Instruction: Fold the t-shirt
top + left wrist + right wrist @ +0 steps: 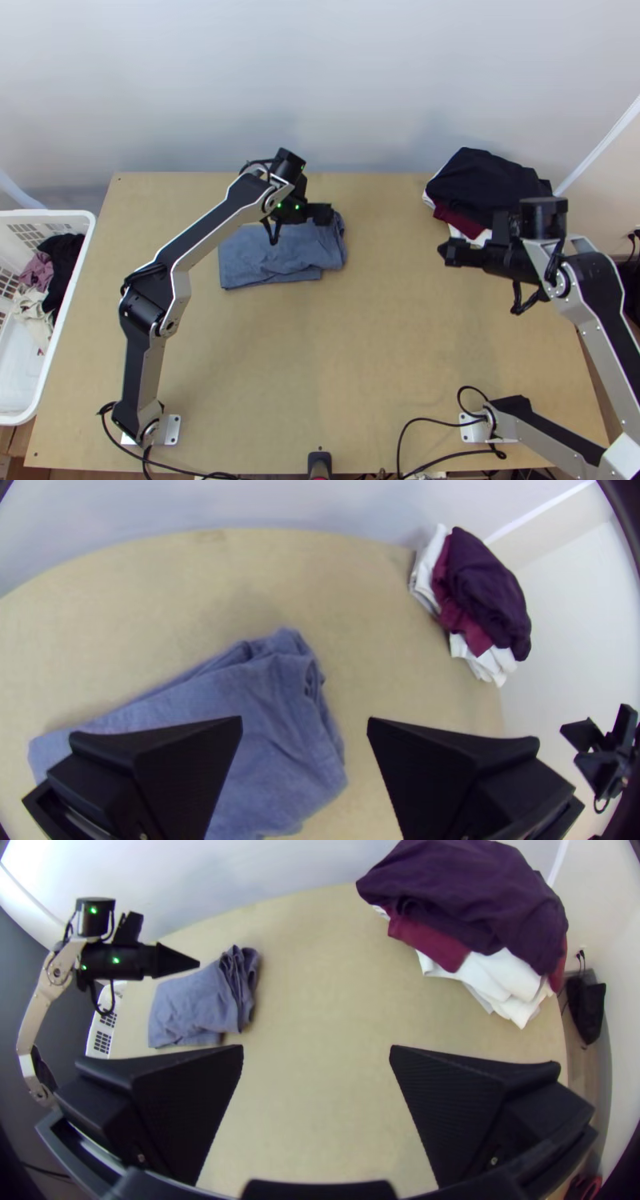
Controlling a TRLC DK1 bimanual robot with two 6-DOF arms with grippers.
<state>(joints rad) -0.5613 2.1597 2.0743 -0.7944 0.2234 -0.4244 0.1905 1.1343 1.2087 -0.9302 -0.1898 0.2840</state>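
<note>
Beyond the bare near stretch of the tabletop (360, 360), the right pincer (450, 251) hung well apart from the cloth, off to its right, its fingers wide open and holding nothing.

The blue t-shirt (276, 254) lay farther up the tabletop, left of the middle, folded over itself into a small, roughly oblong packet. The folding looked mostly done: the left end lay fairly flat, but the right end was loose and rumpled, with layers showing at the edge. What was left, I judged, was to straighten that end — maybe with one more fold — and then carry the packet to the stack.

The left pincer (322, 214) was right over the shirt's far right corner, its fingers spread with no cloth between them; whether it touched the fabric I couldn't tell.

At the far right sat the stack of clothes (494, 188) — dark on top, maroon and white beneath.
</note>
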